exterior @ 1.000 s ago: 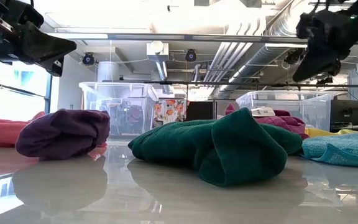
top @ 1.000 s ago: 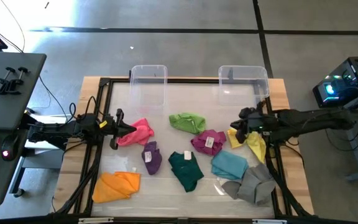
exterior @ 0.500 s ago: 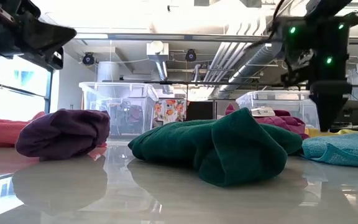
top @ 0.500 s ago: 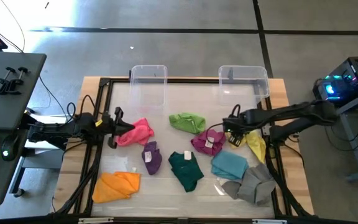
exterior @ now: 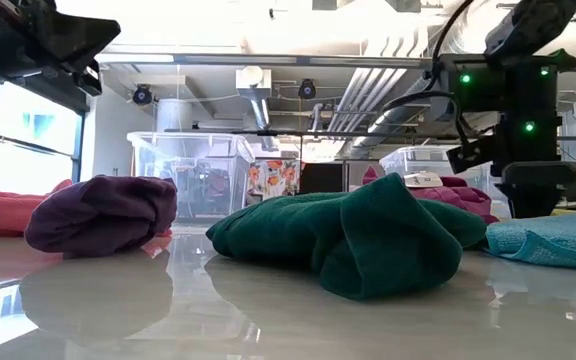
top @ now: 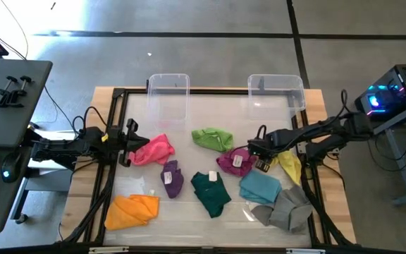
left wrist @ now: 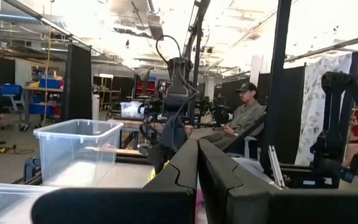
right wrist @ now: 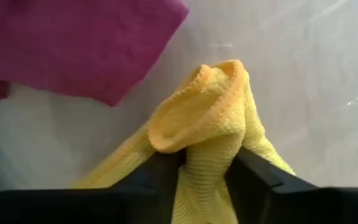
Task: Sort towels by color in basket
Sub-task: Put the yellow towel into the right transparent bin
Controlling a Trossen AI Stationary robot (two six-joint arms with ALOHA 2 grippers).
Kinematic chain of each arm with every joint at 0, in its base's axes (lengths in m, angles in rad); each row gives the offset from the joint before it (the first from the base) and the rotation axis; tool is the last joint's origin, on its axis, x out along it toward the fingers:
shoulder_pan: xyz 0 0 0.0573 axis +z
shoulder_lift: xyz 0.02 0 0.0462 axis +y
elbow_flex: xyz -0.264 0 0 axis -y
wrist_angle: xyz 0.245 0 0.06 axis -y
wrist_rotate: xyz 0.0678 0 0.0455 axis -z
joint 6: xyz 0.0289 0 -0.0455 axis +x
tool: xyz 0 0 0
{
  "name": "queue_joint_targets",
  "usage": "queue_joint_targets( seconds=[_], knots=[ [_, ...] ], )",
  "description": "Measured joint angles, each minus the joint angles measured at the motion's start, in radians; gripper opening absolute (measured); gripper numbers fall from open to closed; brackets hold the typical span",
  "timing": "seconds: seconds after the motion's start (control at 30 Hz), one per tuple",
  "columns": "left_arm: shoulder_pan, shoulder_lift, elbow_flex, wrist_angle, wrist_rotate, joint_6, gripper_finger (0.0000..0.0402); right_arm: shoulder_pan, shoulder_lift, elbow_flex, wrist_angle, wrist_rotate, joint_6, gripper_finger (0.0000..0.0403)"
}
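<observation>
The right gripper (right wrist: 205, 171) is pinching a raised fold of the soft, light yellow towel (right wrist: 207, 124) beside the magenta towel (top: 235, 161), while the left gripper (top: 127, 138), fingers pressed together and empty, is hovering by the pink towel (top: 154, 149).

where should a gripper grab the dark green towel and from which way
Probably from straight above, at the raised folded hump in the middle of the dark green towel. It lies bunched on the table, so that ridge gives cloth to pinch, and it sits apart from the purple towel.
</observation>
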Motion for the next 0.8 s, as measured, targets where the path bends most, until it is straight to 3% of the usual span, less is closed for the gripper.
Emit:
queue_joint_targets(
  seconds=[0.2, 0.4, 0.8],
  knots=[
    [0.000, 0.000, 0.000, 0.001, 0.000, 0.004, 0.0000, 0.039, -0.003, -0.006, 0.006, 0.037, 0.024, 0.0014],
    [0.000, 0.000, 0.000, 0.034, -0.004, 0.026, 0.0000, 0.146, -0.024, -0.010, 0.005, 0.143, 0.154, 0.0019],
    [0.000, 0.000, 0.000, 0.052, -0.029, 0.048, 0.0000, 0.282, -0.277, 0.023, -0.059, 0.300, 0.354, 0.0005]
  ],
)
